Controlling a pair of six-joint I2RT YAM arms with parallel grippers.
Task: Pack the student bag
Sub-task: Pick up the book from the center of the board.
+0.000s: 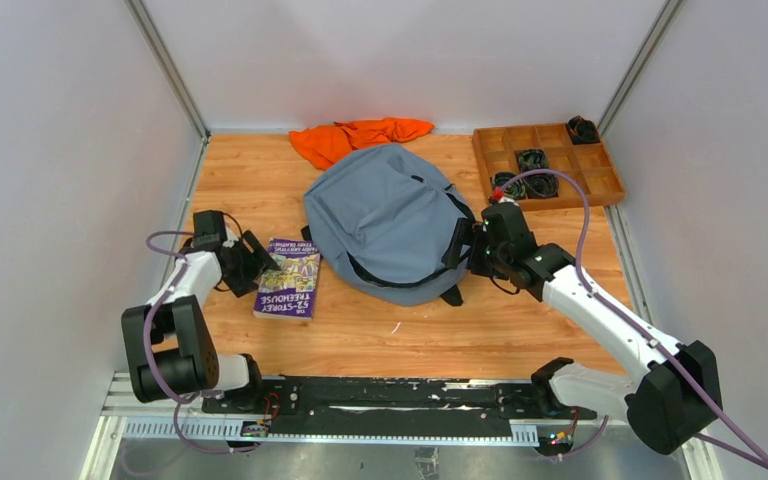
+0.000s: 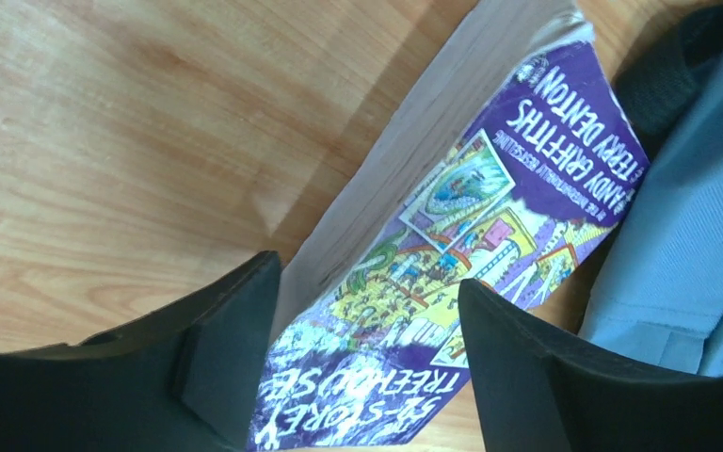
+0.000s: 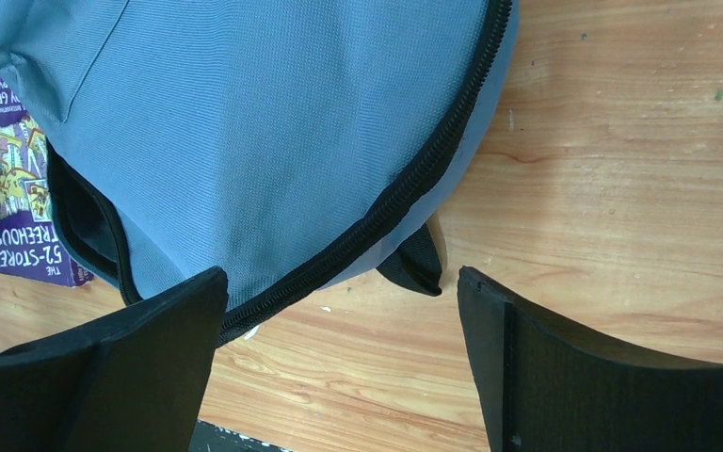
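Note:
The student bag (image 1: 385,220), a large grey-blue backpack with dark zipper lines, lies flat in the middle of the wooden table. It also shows in the right wrist view (image 3: 273,132) and at the right edge of the left wrist view (image 2: 697,235). A purple paperback book (image 1: 288,278) lies against the bag's left side, cover up (image 2: 452,245). My left gripper (image 1: 258,262) is open, its jaws either side of the book's left edge. My right gripper (image 1: 465,245) is open and empty over the bag's right edge and zipper (image 3: 339,320).
An orange cloth (image 1: 355,138) lies bunched at the back wall behind the bag. A wooden compartment tray (image 1: 600,185) with dark coiled items stands at the back right. White walls close in both sides. A black rail runs along the near edge.

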